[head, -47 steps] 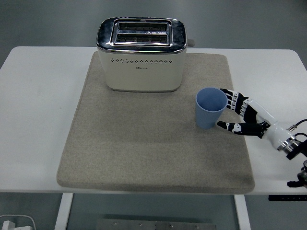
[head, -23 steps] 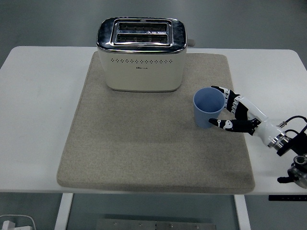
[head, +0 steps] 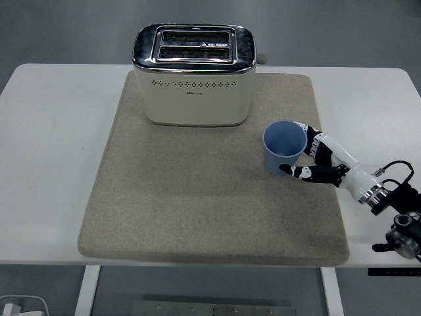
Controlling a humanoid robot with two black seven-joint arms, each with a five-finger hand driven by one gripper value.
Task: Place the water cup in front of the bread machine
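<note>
Cup: the light blue plastic water cup (head: 284, 147) stands upright on the beige felt mat (head: 197, 197), by the mat's right edge, about halfway between its far and near edges.
Right hand: the black-and-white five-fingered right hand (head: 318, 162) comes in from the tabletop's right edge and wraps the cup from the right, thumb across the near wall, fingers (head: 314, 141) round the far right side, but it's still open around the cup.
Cup versus hand: cup sits left of the palm, cradled between thumb and fingers.
Toaster: the cream two-slot bread machine with a chrome top (head: 194, 74) stands at the mat's far edge, well apart from the cup, up and left of it.
Table: the white tabletop (head: 52, 145) carries the mat.
</note>
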